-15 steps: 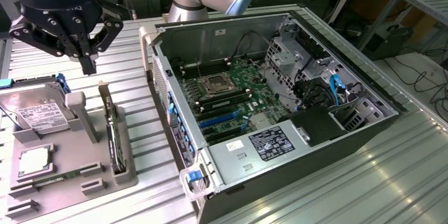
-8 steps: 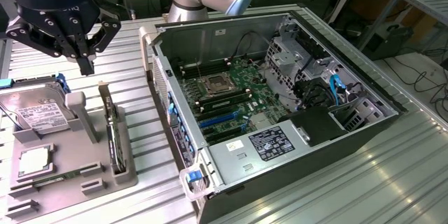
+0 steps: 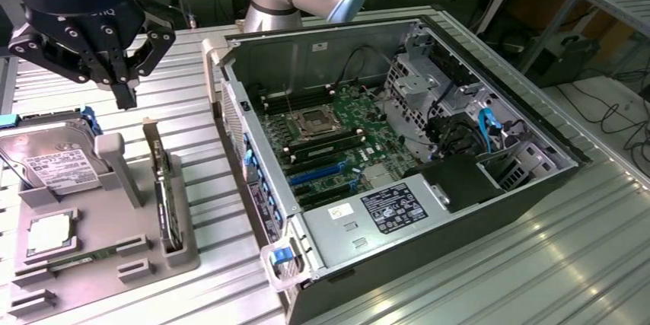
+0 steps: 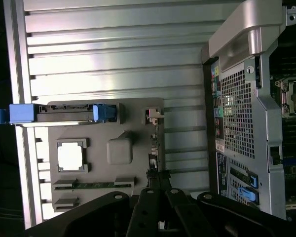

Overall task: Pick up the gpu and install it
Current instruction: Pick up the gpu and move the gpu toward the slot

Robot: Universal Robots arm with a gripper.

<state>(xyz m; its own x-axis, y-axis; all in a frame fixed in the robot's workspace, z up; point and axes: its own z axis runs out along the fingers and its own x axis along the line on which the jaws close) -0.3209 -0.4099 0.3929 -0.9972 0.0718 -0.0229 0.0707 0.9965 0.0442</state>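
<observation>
— Gripper (image 3: 124, 99) state, please?
— Jaws pressed together, nothing between them; it hangs above the grey holder (image 3: 127, 188).
— And where is the gpu?
— The gpu (image 4: 153, 143) stands on its edge in the holder's slot, below the fingertips; its long axis runs straight ahead from them, so I judge the jaws lie across its thin side; the computer case (image 3: 336, 272) is further aside.
</observation>
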